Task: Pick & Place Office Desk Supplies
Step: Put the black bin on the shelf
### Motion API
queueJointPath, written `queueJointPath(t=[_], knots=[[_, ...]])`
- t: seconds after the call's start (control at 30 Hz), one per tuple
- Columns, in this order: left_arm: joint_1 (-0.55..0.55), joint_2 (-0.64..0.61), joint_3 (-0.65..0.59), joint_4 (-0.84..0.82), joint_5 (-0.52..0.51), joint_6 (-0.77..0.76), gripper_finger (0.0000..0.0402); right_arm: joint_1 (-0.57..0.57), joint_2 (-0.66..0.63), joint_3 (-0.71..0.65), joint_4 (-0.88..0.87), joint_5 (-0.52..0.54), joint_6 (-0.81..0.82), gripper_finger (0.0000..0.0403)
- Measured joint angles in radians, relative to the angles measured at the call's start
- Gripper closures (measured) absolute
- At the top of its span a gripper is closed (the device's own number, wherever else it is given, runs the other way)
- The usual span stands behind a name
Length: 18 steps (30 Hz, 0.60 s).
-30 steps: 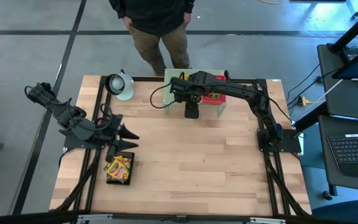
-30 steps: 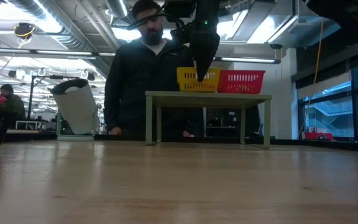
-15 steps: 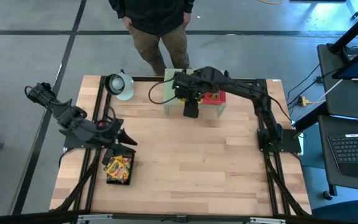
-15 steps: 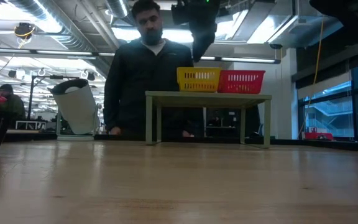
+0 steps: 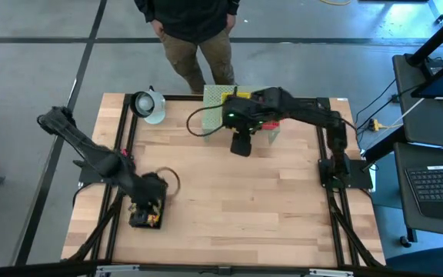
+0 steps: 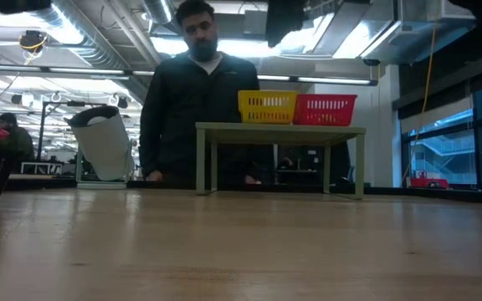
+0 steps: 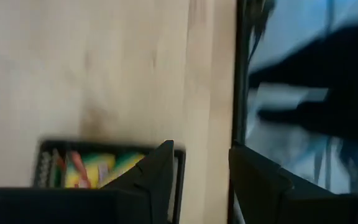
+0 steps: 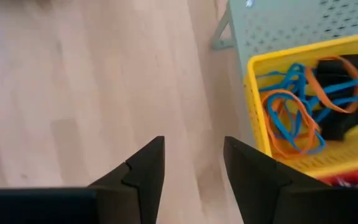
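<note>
A yellow-green crayon box [image 5: 146, 213] lies in a black mesh tray near the table's left near corner. My left gripper [image 5: 154, 191] hovers open just above that tray; in its wrist view the crayon box [image 7: 98, 169] sits beside my open left gripper [image 7: 201, 163]. My right gripper [image 5: 241, 146] hangs open, high over the table in front of the pale green shelf [image 5: 221, 94]. Past the open right gripper [image 8: 194, 155], blue and orange loops [image 8: 291, 118] and black clips [image 8: 344, 68] lie in the yellow tray [image 8: 253, 106] on the shelf.
A red tray [image 6: 325, 109] stands beside the yellow tray [image 6: 266, 107] on the shelf [image 6: 279, 130] at the far edge. A white round object [image 5: 148, 106] sits at the far left corner. A person [image 6: 195, 100] stands behind the far edge. Bare wood spans the table's middle.
My left arm has swung toward the near edge and tipped downward, bringing its gripper from beside the black tray to over it. My right gripper has risen from in front of the yellow tray and drawn back toward the near edge.
</note>
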Motion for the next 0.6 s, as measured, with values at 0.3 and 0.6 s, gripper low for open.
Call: queueJointPath(t=[0.3,0.6], knots=[[-0.121,0.234,0.011,-0.049,0.070,0.015,0.0254,0.139,-0.225,0.000,0.008,0.048,0.249,0.0238],[-0.289,0.347,0.012,-0.007,-0.087,-0.125,0.0254,0.372,-0.376,0.001,0.016,0.333,0.475,0.0238]])
